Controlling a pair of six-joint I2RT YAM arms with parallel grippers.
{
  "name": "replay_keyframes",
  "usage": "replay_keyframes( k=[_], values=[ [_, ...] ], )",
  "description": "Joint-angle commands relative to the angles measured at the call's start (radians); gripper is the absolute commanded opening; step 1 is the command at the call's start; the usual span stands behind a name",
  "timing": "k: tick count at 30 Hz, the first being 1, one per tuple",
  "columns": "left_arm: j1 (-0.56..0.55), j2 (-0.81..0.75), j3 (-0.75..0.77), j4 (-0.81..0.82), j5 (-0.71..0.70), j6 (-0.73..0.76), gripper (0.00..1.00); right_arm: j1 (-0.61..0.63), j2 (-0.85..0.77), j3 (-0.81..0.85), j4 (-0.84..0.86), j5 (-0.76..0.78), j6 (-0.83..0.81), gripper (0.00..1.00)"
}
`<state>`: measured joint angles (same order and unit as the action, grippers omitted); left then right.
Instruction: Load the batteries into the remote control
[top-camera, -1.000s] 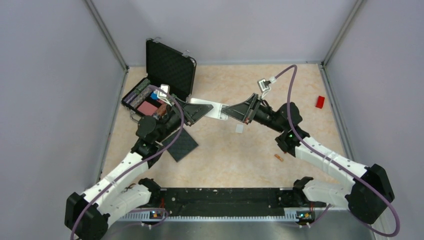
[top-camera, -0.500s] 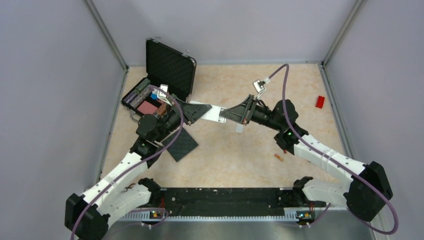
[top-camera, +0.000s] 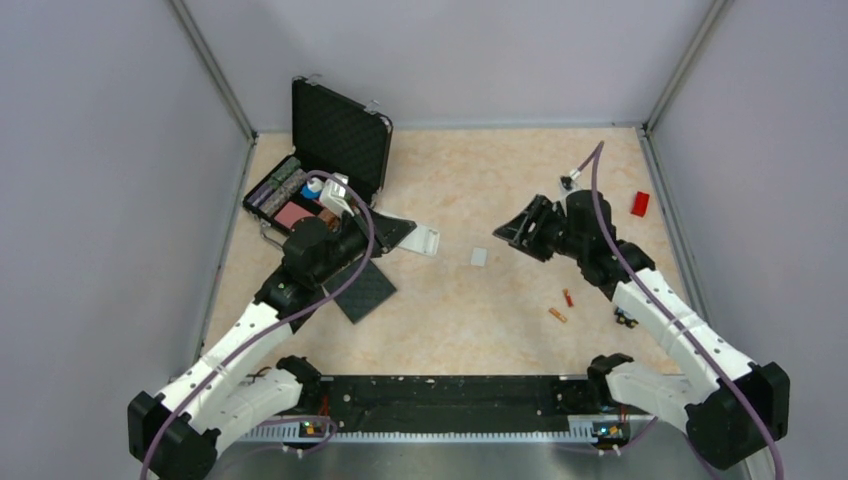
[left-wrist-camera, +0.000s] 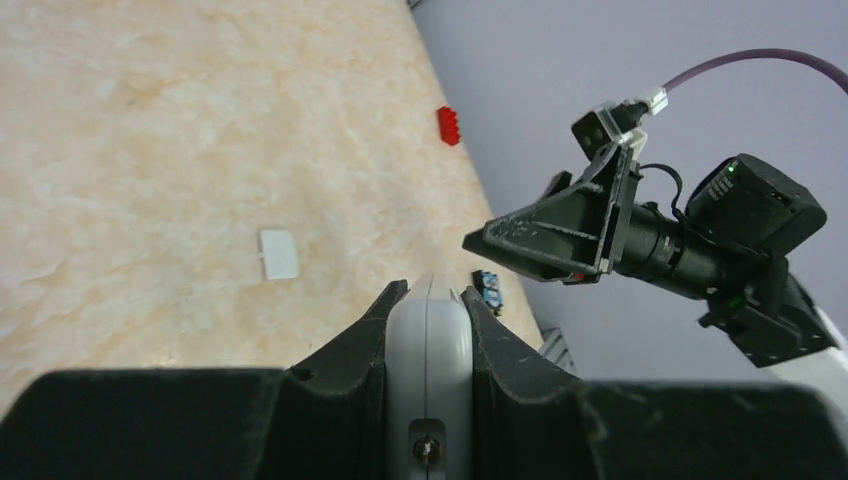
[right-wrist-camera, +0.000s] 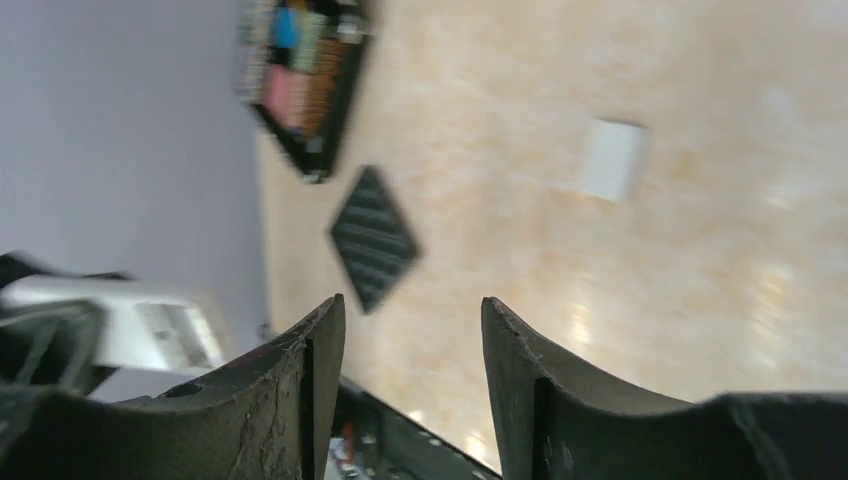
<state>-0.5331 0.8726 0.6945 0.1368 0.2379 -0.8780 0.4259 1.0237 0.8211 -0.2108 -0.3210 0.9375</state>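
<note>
My left gripper (top-camera: 400, 233) is shut on the white-grey remote control (top-camera: 424, 241), holding it above the table with its free end pointing right. In the left wrist view the remote control (left-wrist-camera: 430, 340) sits edge-on between the fingers of the left gripper (left-wrist-camera: 430, 292). My right gripper (top-camera: 513, 231) hangs open and empty to the right of the remote, apart from it. The right wrist view shows the right gripper (right-wrist-camera: 412, 310) with a wide bare gap, and the remote control (right-wrist-camera: 130, 325) at the left edge. Two orange-red batteries (top-camera: 567, 297) (top-camera: 557, 315) lie on the table under the right arm.
A small white flat piece (top-camera: 479, 257) lies on the table between the grippers. An open black case (top-camera: 335, 135) with parts stands at the back left, a black square pad (top-camera: 365, 291) in front of it. A red block (top-camera: 640, 203) lies far right; a small blue-and-black object (top-camera: 627, 320) sits beside the right arm.
The right gripper opened, let go of the remote and pulled back to the right. The left gripper closed on the remote and now holds it alone. A second battery came into view.
</note>
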Motion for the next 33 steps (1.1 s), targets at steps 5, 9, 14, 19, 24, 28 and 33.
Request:
replay_keyframes(
  k=[5,9,14,19,24,28,33],
  values=[
    [0.021,-0.017,0.046,-0.075,-0.004,0.127,0.00,-0.010,0.058,-0.093,-0.510,0.487,-0.160,0.47],
    [0.032,-0.006,0.050,-0.073,0.027,0.125,0.00,-0.011,0.107,-0.124,-0.513,0.604,-0.168,0.45],
    [0.037,0.000,0.048,-0.067,0.047,0.118,0.00,-0.046,0.166,-0.138,-0.472,0.688,-0.241,0.45],
    [0.039,-0.007,0.042,-0.067,0.048,0.115,0.00,-0.066,0.180,-0.141,-0.429,0.606,-0.315,0.46],
    [0.041,-0.013,0.036,-0.066,0.041,0.107,0.00,-0.069,0.185,-0.173,-0.441,0.548,-0.280,0.46],
    [0.043,-0.018,0.026,-0.061,0.037,0.099,0.00,-0.080,0.181,-0.201,-0.427,0.529,-0.224,0.45],
    [0.045,-0.024,0.019,-0.062,0.038,0.093,0.00,-0.080,0.192,-0.192,-0.400,0.500,-0.292,0.51]
  ],
)
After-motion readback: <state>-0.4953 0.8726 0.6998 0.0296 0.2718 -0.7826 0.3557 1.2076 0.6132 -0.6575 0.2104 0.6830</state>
